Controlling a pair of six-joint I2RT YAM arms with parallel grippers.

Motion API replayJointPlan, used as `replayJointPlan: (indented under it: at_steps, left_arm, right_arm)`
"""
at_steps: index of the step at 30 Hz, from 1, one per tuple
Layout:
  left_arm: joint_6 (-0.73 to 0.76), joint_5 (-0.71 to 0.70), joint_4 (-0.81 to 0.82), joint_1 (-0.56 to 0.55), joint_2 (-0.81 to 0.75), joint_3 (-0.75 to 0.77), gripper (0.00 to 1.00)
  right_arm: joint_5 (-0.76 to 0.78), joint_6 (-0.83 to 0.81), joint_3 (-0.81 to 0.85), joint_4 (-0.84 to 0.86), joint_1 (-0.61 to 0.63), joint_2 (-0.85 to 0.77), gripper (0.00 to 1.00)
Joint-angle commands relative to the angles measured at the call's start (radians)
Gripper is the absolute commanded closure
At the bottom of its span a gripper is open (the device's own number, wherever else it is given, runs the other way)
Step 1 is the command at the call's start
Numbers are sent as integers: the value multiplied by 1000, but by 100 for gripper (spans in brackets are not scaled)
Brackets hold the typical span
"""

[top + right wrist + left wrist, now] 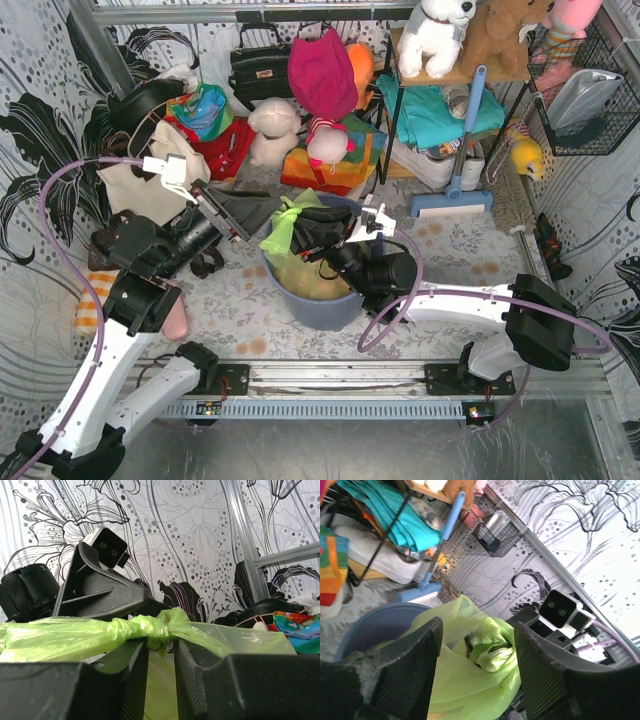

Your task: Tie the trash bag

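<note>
now | trash bag (75,637) knot at right tool (161,647) tips | left tool (477,630) astride

The trash bag (287,228) was thin, translucent light-green plastic; its neck was gathered and twisted into a tight knot (149,628), with a flattened tail stretching out to each side; the knot sat right at the fingertips of the right gripper (161,652), over the narrow gap between them; it lay just ahead of the left gripper (477,627), framed between its widely parted fingers; beneath both grippers the yellowish body sagged inside a bin (335,305).
</note>
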Motion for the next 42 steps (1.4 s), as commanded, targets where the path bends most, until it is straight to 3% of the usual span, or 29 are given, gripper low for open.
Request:
replayJointPlan:
  at_steps: [1,8,23,30,42]
  left_arm:
    - [-82,114,153,-5,7,-20,31]
    - [-95,156,171,-5,17,-38,36]
    - [-92,182,244,-5,55,-28,94]
    - [-10,172,217,-5,80,34,98]
    - [47,225,282,-4,103,82,98]
  right_arm:
    - [4,-11,-7,68,-1,2,72]
    - [17,-21,-15,68,-2,-7,75]
    - [13,-12,-29,64,-2,-11,82]
    - [12,4,-56,34,-2,-41,78]
    - [0,56,-138,-136,-1,-199,59]
